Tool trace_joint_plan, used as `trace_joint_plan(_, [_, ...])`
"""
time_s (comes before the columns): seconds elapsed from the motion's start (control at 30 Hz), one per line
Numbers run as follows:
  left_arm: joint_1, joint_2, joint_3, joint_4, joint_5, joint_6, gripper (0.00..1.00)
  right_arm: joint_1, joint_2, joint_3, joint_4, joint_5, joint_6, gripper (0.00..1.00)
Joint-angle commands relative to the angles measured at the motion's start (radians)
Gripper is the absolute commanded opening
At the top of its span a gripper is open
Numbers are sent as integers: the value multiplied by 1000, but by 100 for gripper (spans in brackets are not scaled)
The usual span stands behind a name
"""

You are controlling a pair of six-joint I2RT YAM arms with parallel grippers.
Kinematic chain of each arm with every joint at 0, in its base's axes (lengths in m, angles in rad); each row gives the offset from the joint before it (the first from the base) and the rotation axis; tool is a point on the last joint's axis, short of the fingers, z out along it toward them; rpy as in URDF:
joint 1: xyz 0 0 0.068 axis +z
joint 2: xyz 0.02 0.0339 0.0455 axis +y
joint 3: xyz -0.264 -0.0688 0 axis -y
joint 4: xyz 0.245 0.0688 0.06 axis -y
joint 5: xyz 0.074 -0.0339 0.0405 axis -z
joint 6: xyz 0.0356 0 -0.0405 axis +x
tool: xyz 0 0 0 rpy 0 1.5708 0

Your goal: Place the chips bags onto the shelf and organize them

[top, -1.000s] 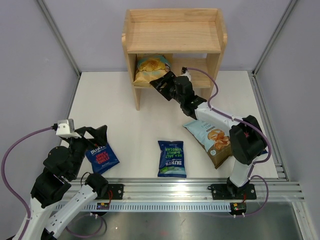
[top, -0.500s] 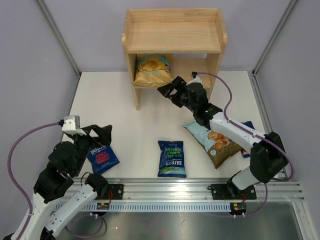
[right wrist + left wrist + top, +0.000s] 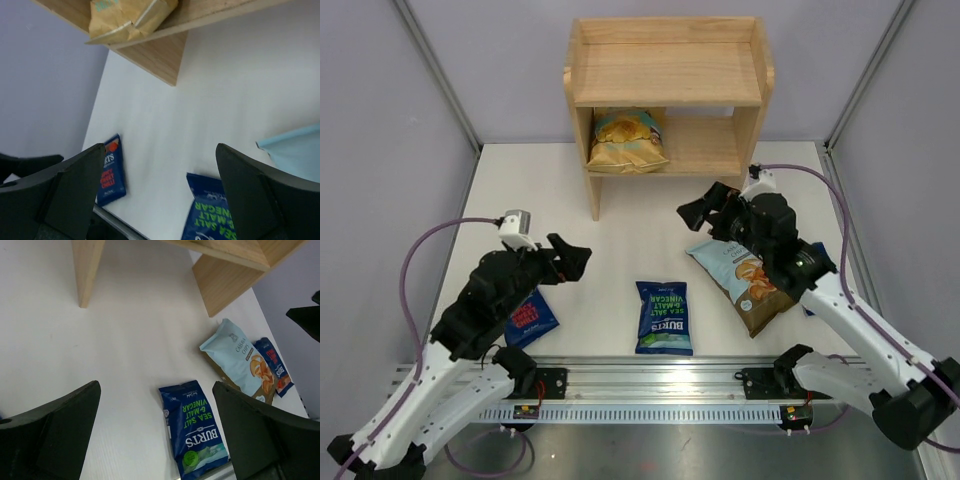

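Observation:
The wooden shelf [image 3: 665, 75] stands at the back, and a yellow chips bag [image 3: 628, 140] lies on the left of its lower tier. Flat on the table are a green-lettered Burts bag [image 3: 664, 316], a light-blue Cassava bag [image 3: 748, 283] and a red-lettered Burts bag [image 3: 525, 318] partly under my left arm. Another red-lettered bag [image 3: 272, 365] lies beyond the Cassava bag. My left gripper [image 3: 578, 258] hovers open left of the green-lettered bag [image 3: 195, 427], holding nothing. My right gripper [image 3: 692, 214] is open and empty, above the table in front of the shelf's right leg, just behind the Cassava bag.
An aluminium rail [image 3: 650, 380] with both arm bases runs along the near edge. Grey enclosure walls and slanted frame posts [image 3: 440, 80] close in the sides. The shelf's upper tier and the right half of its lower tier [image 3: 705, 145] hold nothing.
My right gripper has drawn back from the shelf toward the near right, opening wider, and the yellow bag stays on the lower tier. My left gripper has swung right, covering more of the red-lettered bag.

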Motion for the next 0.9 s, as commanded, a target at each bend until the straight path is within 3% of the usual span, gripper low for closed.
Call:
trace_joint_plan(0.0, [-1,118,-35,226,172,-97,99,-4,-106,13,-271,29,-148,99])
trace_joint_plan(0.4, [-16,719,-47,768,544,-288,99,-4,-447,-4,-531,97,-202,99])
trace_joint_plan(0.63, [-69,1010,71,866,576,-274,99,-4,-623,-24,-540,63,-193,99])
trace_joint_plan(0.87, [-87,1235,210,906,643,-262,99,-4,-674,-18,-555,17,-179,99])
